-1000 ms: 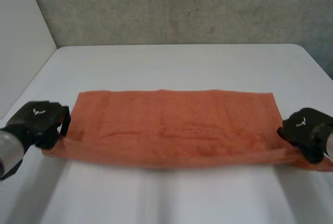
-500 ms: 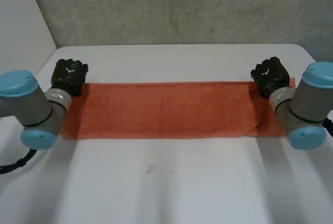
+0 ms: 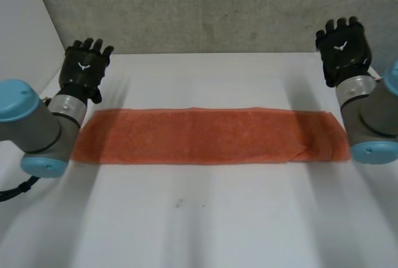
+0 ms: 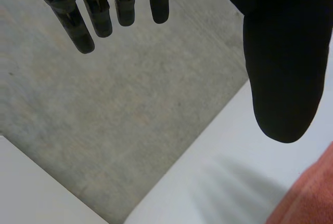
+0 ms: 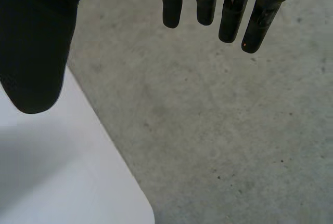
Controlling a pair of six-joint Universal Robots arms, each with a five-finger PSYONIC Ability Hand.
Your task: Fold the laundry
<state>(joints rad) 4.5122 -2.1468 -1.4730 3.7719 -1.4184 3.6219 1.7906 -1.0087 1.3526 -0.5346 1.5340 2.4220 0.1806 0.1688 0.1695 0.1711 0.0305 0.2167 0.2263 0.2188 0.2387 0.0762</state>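
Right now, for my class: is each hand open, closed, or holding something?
Left hand: open, fingers straight, holding nothing, clear of the orange towel.
Right hand: open, fingers straight, holding nothing.

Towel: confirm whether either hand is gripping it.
No: the left hand and right hand hover open beyond the orange towel, which lies on the table.

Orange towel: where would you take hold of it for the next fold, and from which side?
Probably at its short ends. The orange towel lies flat as a long strip across the table, so the left hand and right hand, both open and clear of it, could each come in from its own side and pinch an end edge low.
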